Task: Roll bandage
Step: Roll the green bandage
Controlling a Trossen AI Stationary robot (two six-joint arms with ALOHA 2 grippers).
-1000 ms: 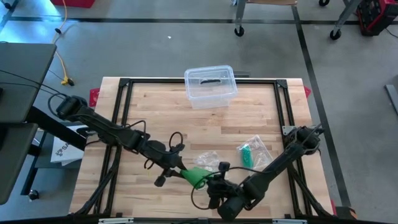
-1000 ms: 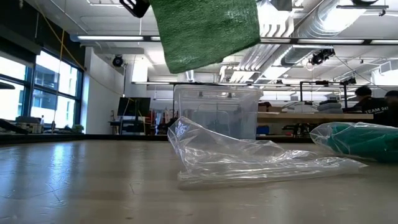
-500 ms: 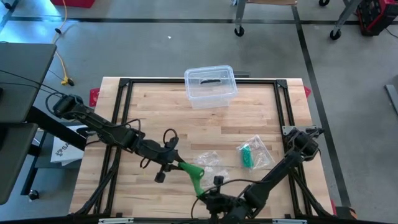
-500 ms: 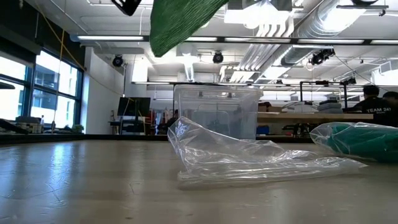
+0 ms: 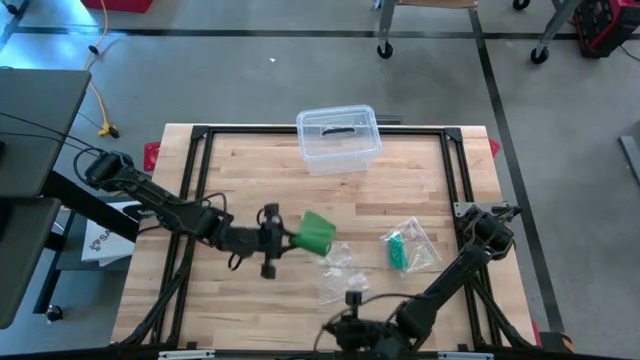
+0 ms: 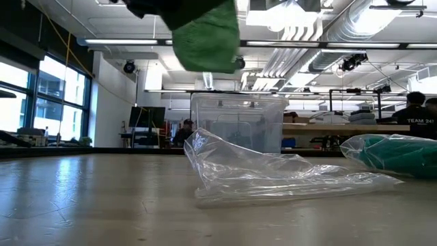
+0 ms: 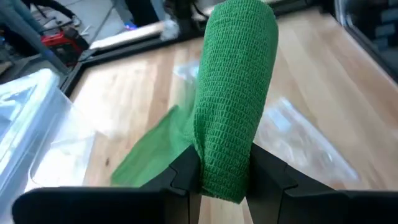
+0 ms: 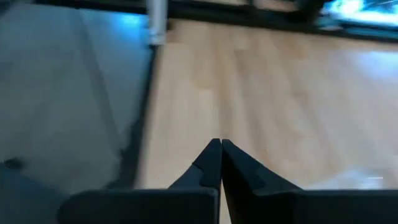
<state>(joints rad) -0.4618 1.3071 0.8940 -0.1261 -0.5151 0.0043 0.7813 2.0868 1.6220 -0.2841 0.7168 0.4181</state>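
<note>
bandage (image 7: 233,93) sits pinched in the left claw (image 7: 217,174), lifted clear above the table (image 5: 400,190) near an empty plastic bag (image 5: 338,272), likely so it can turn freely. right claw (image 8: 219,163), fully closed and empty, waits at the near edge.

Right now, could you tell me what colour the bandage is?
Green; the bandage shows best in the left wrist view.

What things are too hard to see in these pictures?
- Right gripper: high view, cut off at the table's near edge.
- Dark thing in the clear bin: high view, too small.
- Green bandage: low view, top cut off by the frame; the left gripper holds it.
</note>
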